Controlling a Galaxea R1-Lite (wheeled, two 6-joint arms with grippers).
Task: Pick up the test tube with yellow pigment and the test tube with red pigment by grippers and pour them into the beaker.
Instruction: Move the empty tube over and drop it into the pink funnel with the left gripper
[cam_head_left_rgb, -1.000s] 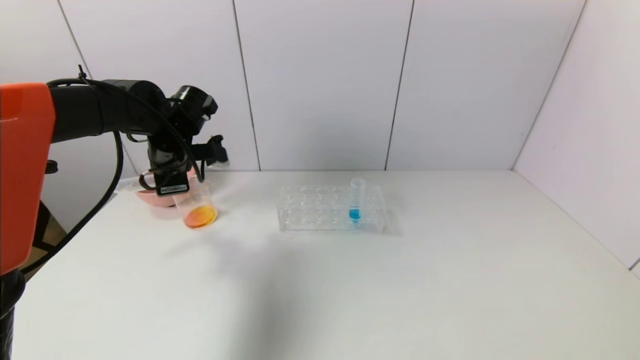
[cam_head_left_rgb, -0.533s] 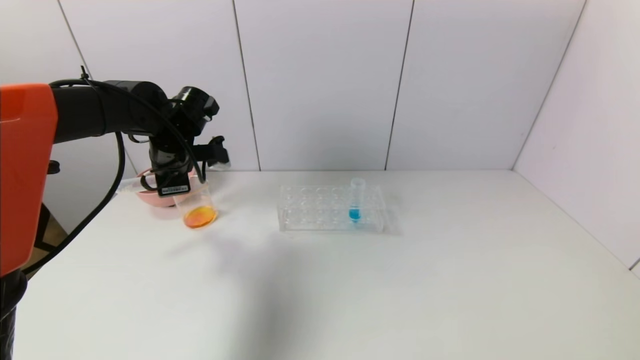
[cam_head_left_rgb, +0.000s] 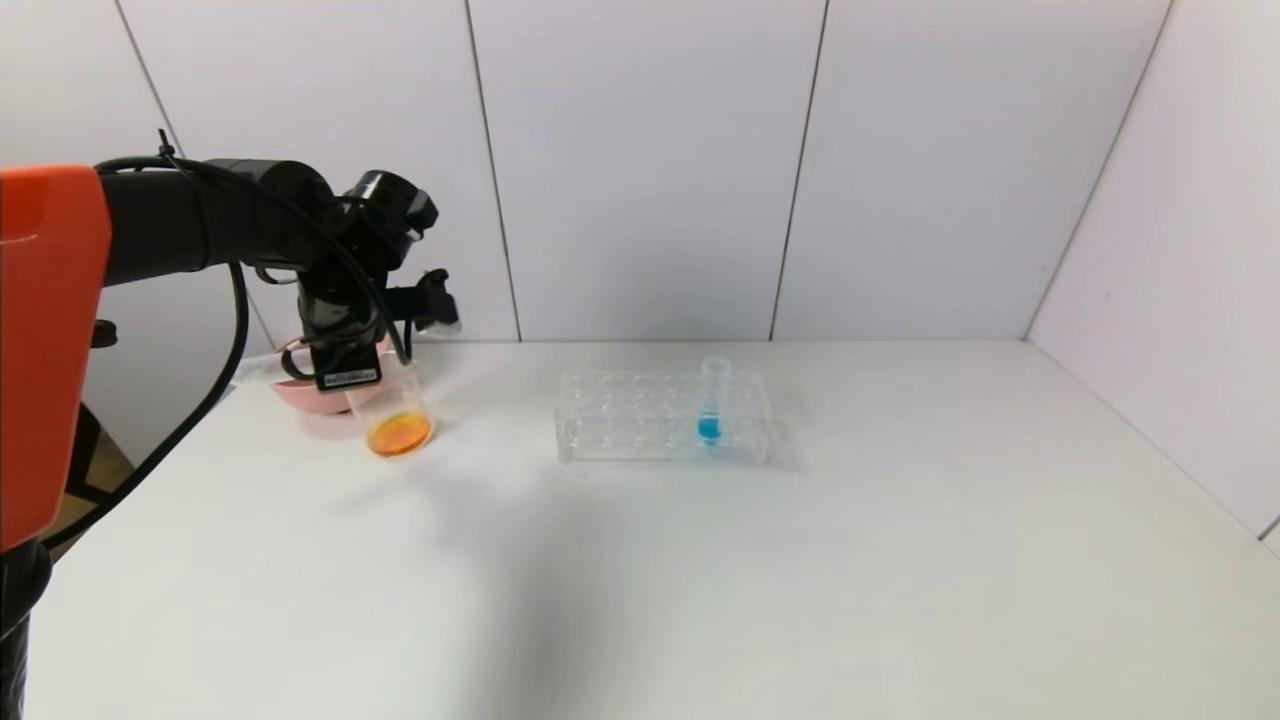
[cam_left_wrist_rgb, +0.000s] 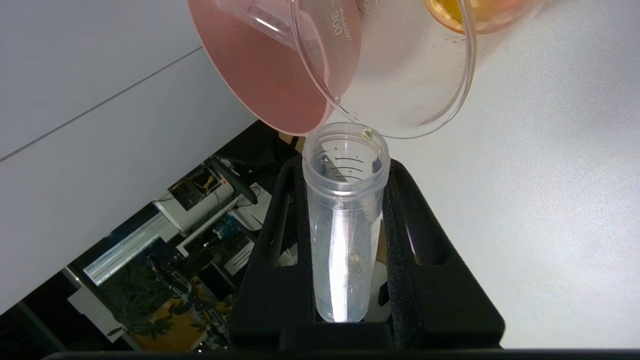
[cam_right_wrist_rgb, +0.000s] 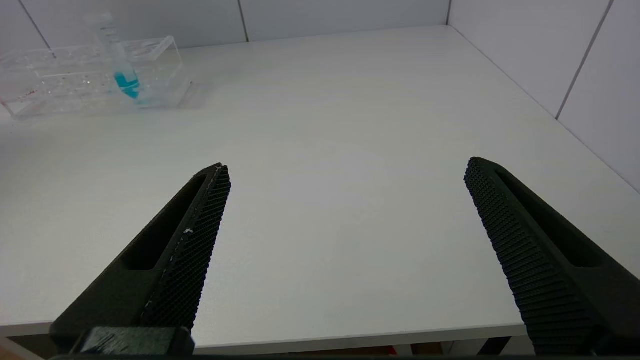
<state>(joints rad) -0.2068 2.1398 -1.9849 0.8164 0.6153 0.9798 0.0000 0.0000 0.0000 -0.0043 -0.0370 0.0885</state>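
My left gripper is shut on a clear test tube. The tube looks nearly empty, with a yellow drop at its lip. Its mouth sits right at the rim of the beaker. In the head view the beaker stands at the table's far left with orange liquid at its bottom, and the left gripper hangs over it. Another clear tube lies in the pink bowl; I cannot tell its pigment. My right gripper is open and empty over the table's near edge.
The pink bowl stands just behind the beaker, near the table's left edge. A clear tube rack holds one blue-liquid tube at mid table; both also show in the right wrist view, the rack and the blue tube.
The left arm has barely shifted. The tube stays tipped at the beaker's rim, and the orange liquid level looks the same.
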